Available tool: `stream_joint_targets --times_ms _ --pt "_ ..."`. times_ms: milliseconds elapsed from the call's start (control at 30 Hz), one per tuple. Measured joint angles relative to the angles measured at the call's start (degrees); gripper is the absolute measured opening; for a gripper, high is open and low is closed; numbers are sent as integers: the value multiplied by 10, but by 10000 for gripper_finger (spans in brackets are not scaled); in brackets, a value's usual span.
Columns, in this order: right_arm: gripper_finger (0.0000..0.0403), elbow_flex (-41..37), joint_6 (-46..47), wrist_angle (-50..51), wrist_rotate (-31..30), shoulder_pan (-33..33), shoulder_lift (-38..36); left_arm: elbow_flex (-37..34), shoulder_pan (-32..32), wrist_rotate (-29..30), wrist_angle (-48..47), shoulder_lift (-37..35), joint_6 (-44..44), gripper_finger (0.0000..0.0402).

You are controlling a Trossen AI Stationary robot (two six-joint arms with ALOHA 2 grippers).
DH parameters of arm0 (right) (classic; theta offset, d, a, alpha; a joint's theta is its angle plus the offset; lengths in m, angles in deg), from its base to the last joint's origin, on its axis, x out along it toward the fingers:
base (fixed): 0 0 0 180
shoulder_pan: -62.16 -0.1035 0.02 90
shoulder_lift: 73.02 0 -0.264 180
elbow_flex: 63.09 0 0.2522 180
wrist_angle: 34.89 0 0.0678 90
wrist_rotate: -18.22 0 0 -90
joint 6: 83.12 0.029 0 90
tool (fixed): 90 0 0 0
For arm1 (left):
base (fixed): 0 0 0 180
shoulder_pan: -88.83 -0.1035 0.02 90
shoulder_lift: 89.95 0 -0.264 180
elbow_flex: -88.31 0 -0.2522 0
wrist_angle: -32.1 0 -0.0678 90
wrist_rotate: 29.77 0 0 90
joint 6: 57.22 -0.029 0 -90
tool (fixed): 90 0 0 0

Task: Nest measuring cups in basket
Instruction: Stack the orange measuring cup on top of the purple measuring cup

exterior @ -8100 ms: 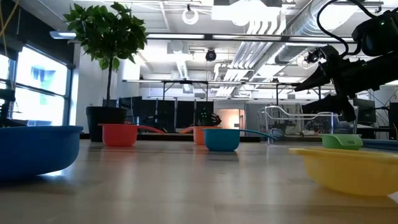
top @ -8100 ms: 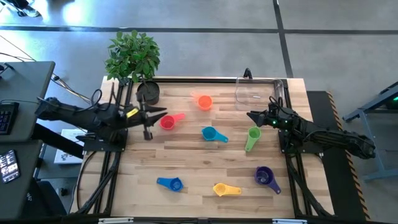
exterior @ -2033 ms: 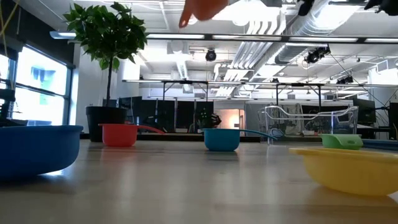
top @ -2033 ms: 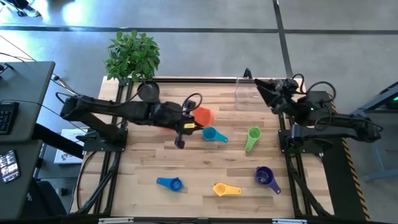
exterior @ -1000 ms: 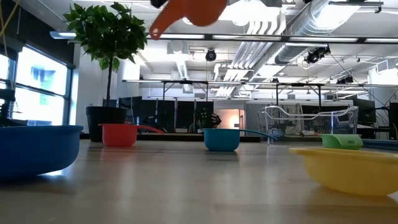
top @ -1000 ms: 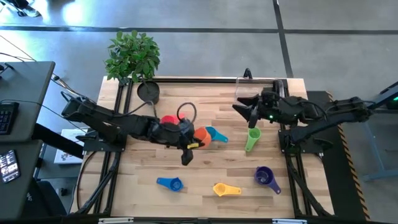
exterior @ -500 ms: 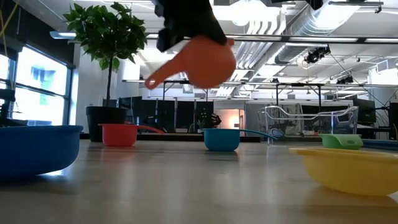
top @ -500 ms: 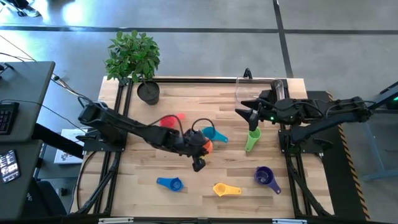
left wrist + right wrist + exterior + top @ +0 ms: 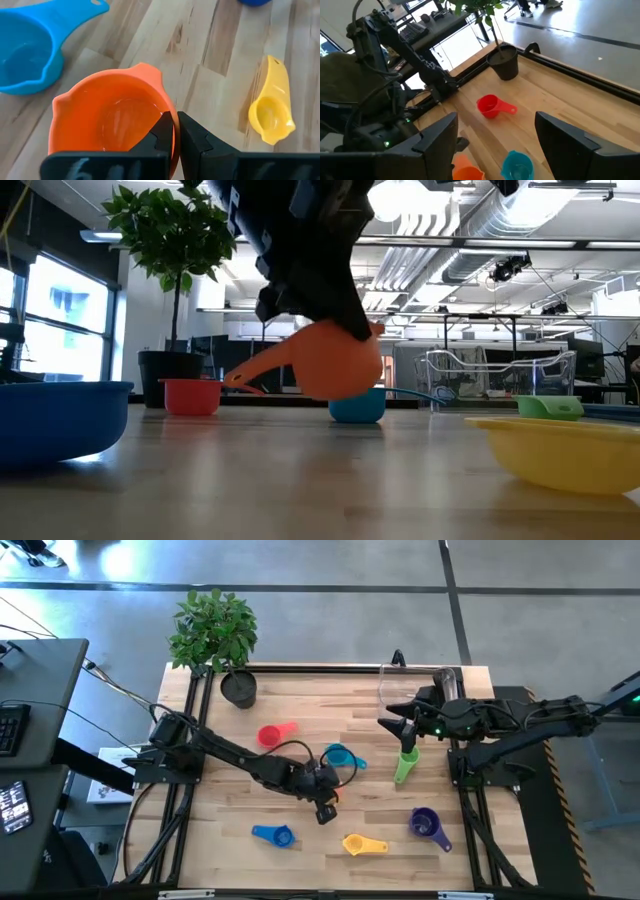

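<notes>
- The worktop [image 9: 300,855] is pale wooden planks in a dark frame, standing on a grey floor marked with lines.
- A potted plant [image 9: 215,630] stands at the far left corner in a black round pot [image 9: 239,689].
- The left hand [image 9: 326,810] is near the middle of the worktop, toward the near side, its fingers pinched together on the rim of the orange cup [image 9: 112,122] (held just clear of the wood in the low view).
- The right hand [image 9: 392,724] hovers by the far right, beside the clear basket [image 9: 415,690], fingers spread wide and holding nothing.
- The red cup [image 9: 271,735] lies left of centre; the teal cup [image 9: 338,756] lies just beyond the left hand.
- The green cup [image 9: 406,764] lies below the right hand; the purple cup [image 9: 426,824] sits near the right front.
- The blue cup [image 9: 274,834] and yellow cup [image 9: 360,844] lie along the near edge.
- Beyond the worktop, the low view shows a large room with ceiling ducts, bright lights and windows at left.
</notes>
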Motion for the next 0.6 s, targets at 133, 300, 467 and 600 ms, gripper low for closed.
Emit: stream_joint_targets --times_ms 133,300,467,600 --pt "256 0 0 1 1 0 0 0 0 -12 -1 13 0 6" --pt "256 0 2 1 11 0 0 0 0 -20 -9 15 0 6" --pt "256 0 2 1 21 0 0 0 -2 -27 -13 15 -5 6" --pt "256 0 2 1 21 0 0 0 -8 -41 -15 15 -5 6"
